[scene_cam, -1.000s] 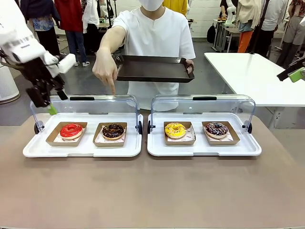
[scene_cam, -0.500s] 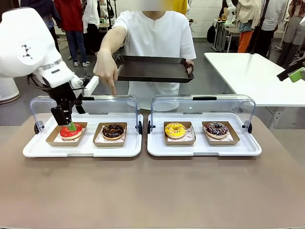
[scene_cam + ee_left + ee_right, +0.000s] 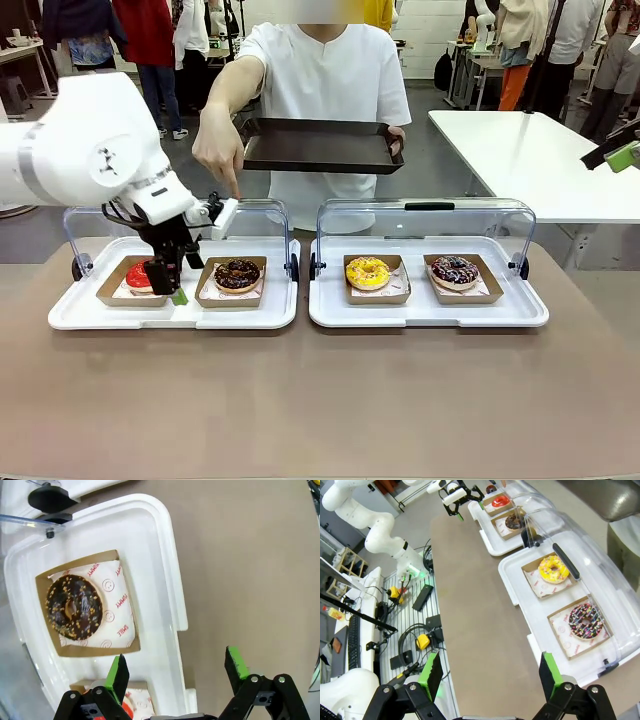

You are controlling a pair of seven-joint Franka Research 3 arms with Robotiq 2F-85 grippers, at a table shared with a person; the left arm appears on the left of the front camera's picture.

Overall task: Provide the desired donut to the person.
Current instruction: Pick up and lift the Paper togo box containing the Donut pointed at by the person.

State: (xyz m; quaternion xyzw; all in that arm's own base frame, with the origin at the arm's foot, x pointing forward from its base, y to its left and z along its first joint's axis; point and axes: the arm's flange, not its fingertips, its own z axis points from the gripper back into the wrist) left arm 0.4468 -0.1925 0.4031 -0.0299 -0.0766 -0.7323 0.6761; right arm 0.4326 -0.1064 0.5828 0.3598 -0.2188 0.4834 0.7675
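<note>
You have the broad brown worktop (image 3: 320,400) before you; at its far side stands the person in the plain white short-sleeved shirt (image 3: 330,80); your bulky white left arm (image 3: 90,150) reaches in over the left end.

Two white plastic serving trays sit side by side on it, the left tray (image 3: 70,315) and the right tray (image 3: 530,310), each with its clear domed lid (image 3: 430,215) tipped up at the back; the person's tray-holding hand (image 3: 397,135) carries a flat dark rectangular tray (image 3: 320,145) at chest height, and the person's pointing hand (image 3: 220,150) aims an index finger down over the left tray.

Your left end effector (image 3: 176,660) is spread wide and holds nothing; it hangs low over the front rim of the left tray, one finger by the red-glazed ring donut (image 3: 138,275), the other out over the worktop; your right end effector (image 3: 490,662) is also wide and holds nothing, well off to the right.

The chocolate-iced ring donut flecked with pale crumbs (image 3: 74,607) lies in its brown card box below the pointing finger, just beside your left end effector and apart from it; the yellow-iced ring donut (image 3: 367,272) and the dark donut with coloured sprinkles (image 3: 455,270) sit in the right tray.
</note>
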